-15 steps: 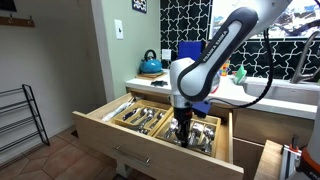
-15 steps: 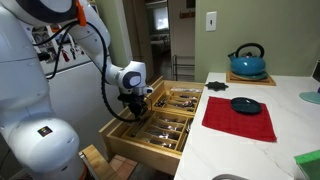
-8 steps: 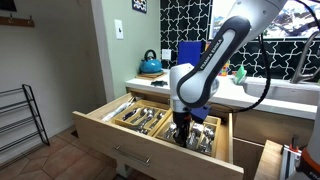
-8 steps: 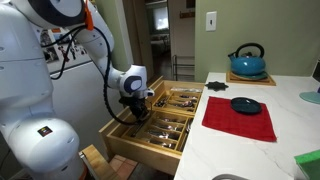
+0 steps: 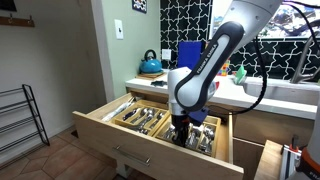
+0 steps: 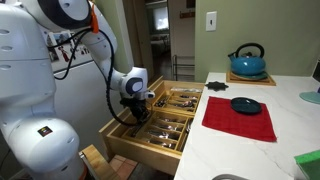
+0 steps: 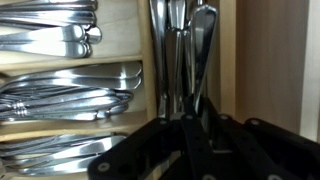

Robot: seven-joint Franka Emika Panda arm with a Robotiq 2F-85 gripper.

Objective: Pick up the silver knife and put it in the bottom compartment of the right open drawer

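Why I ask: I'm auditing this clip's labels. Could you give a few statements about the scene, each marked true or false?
1. The end effector reaches down into the open drawer. True.
2. The blue kettle stands on the red mat. False: it stands on the counter beyond the mat; a dark dish lies on the mat.
3. The wrist view shows silver cutlery in wooden compartments. True.
4. The drawer is pushed shut. False: it is pulled out.

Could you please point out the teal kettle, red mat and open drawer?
teal kettle (image 6: 247,66), in an exterior view, on its body.
red mat (image 6: 235,125), in an exterior view, on bare cloth.
open drawer (image 5: 120,148), in an exterior view, on its front panel.
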